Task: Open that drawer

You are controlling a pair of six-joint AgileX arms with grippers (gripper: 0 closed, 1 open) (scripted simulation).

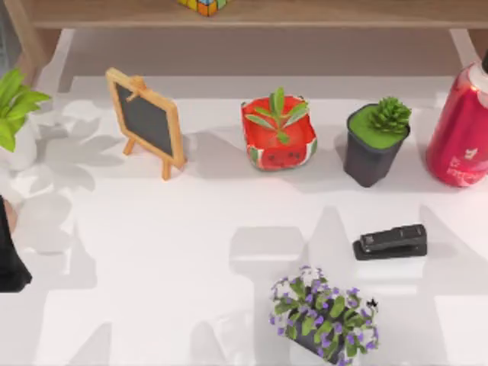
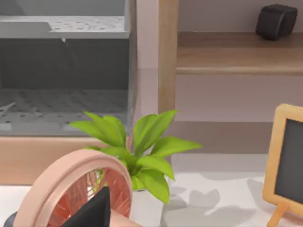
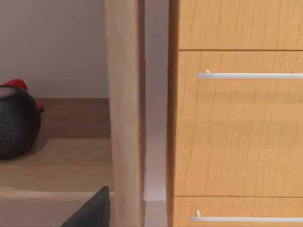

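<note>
Off the bench's right edge, in the right wrist view, the drawer (image 3: 236, 123) sits flush and closed, its handle (image 3: 251, 75) untouched; the whole pull remains; I cannot tell the right gripper's state; the left arm waits at the left edge.

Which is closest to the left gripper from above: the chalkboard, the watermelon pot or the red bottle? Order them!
From the left gripper at the left edge:
1. chalkboard, back left.
2. watermelon pot, back middle.
3. red bottle, far right.
</note>
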